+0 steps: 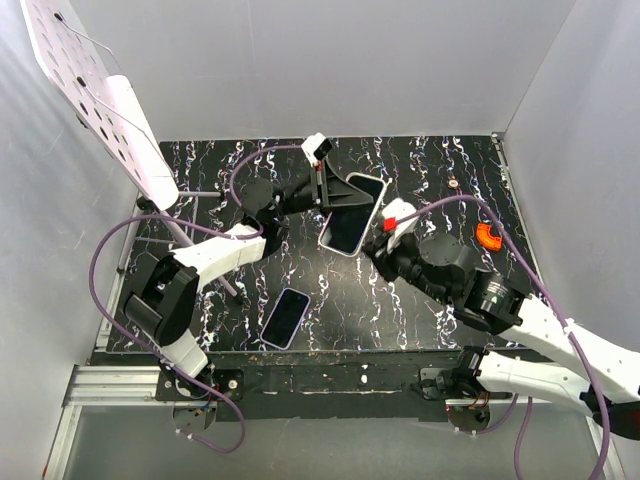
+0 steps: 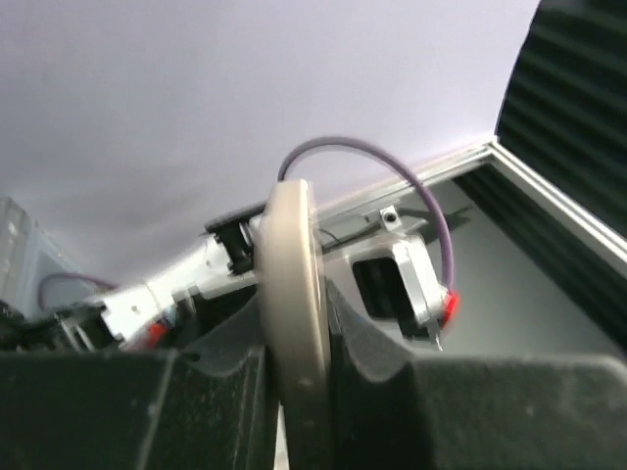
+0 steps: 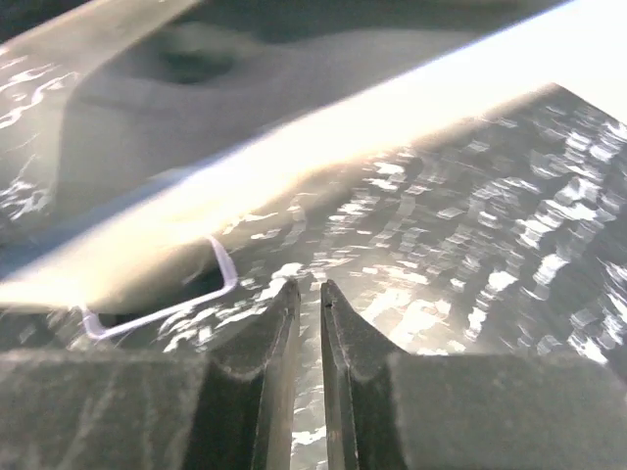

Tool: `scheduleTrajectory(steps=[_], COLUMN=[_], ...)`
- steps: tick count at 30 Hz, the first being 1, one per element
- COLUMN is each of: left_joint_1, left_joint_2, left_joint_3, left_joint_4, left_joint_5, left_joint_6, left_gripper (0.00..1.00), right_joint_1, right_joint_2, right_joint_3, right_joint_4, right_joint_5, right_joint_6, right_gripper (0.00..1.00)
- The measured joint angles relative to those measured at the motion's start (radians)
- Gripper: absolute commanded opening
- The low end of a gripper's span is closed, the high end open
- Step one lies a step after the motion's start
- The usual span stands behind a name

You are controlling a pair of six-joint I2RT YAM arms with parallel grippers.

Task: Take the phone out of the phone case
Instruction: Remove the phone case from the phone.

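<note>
A phone with a dark screen in a pale clear-rimmed case [image 1: 352,220] is held up at a tilt well above the black marbled table [image 1: 330,290]. My left gripper [image 1: 343,192] is shut on its far end. In the left wrist view [image 2: 294,323] the pads clamp a thin beige edge [image 2: 291,255]. My right gripper [image 1: 374,244] hovers at the case's right edge. Its jaws [image 3: 307,289] are almost together with nothing between them. A clear case corner [image 3: 220,269] lies just left of them.
A second dark phone [image 1: 286,318] lies flat near the front left. A small orange object [image 1: 488,237] sits at the right edge. A white perforated board [image 1: 100,95] leans at the back left. Grey walls enclose the table.
</note>
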Motion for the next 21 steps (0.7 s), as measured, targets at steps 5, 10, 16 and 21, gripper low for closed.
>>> scheduleTrajectory(steps=[5,10,16,21], left_joint_1=[-0.069,-0.100,-0.097,-0.097], left_joint_2=[-0.041,-0.200,-0.338,-0.343], left_joint_3=[-0.037,-0.090,-0.091,-0.097], left_joint_4=[-0.128,-0.358,-0.461,-0.515], left_joint_5=[-0.038,-0.197,-0.364,-0.463], left_joint_6=[0.019,0.217,0.411,0.454], left_gripper=[0.00,0.00,0.00,0.00], right_joint_1=[-0.137,-0.185,-0.186,-0.187], right_joint_2=[-0.036,-0.147,-0.232,-0.240], right_joint_3=[-0.058,-0.100,-0.112,-0.110], right_joint_4=[0.058,0.102,0.134,0.121], right_joint_5=[0.093,-0.172,-0.404,-0.516], right_joint_6=[0.103,0.264,0.405,0.516], right_gripper=[0.01,0.19,0.27,0.35])
